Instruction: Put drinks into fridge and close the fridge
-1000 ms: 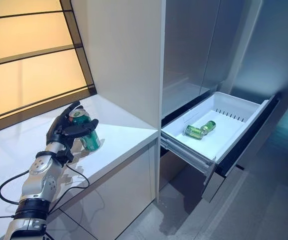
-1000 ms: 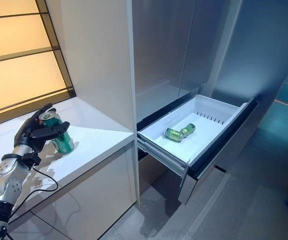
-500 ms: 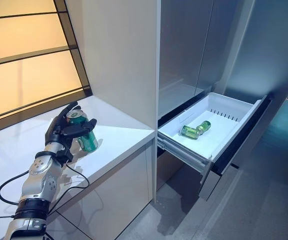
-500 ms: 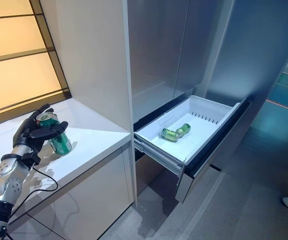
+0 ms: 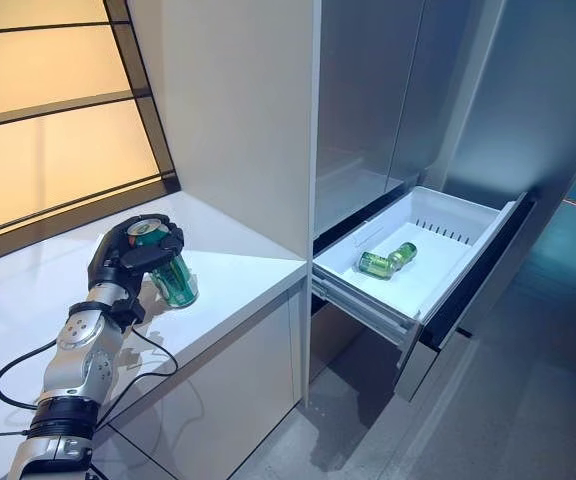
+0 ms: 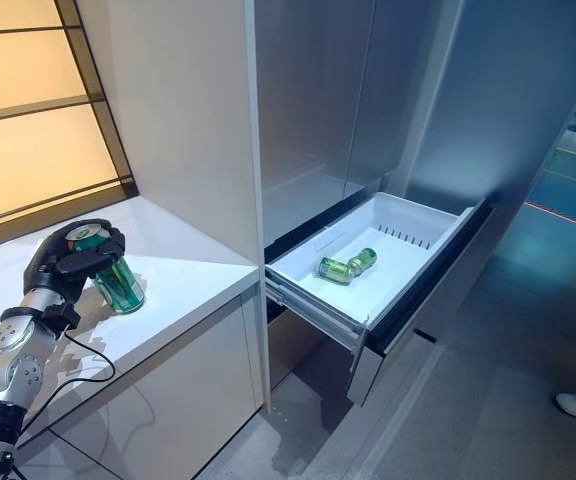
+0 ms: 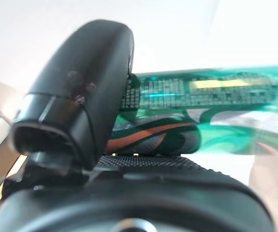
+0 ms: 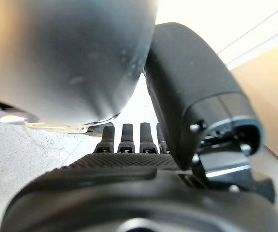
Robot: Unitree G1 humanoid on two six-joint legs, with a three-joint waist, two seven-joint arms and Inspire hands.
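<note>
Green drink can [image 5: 171,276] stands tilted on the white counter [image 5: 238,275] — your left hand [image 5: 128,258] has fingers and thumb curled round its top. Two more green cans [image 5: 387,260] lie in the open white fridge drawer [image 5: 473,213]. Right hand [image 8: 129,145] — fingers straight, holding nothing.

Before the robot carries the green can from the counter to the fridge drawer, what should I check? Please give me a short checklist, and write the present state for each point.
1. Left hand closed around the green can: ok, fingers and thumb are curled round it.
2. Can lifted clear of the white counter: cannot tell; it is tilted, its lower end looks at the surface.
3. Fridge drawer pulled open: ok.
4. Free space in the drawer: ok, only two green cans lie inside, near the middle.
5. Right hand free for closing the drawer: ok, fingers straight, holding nothing.
6. Way to the drawer clear: cannot tell; a person's shoe is on the floor nearby.
</note>
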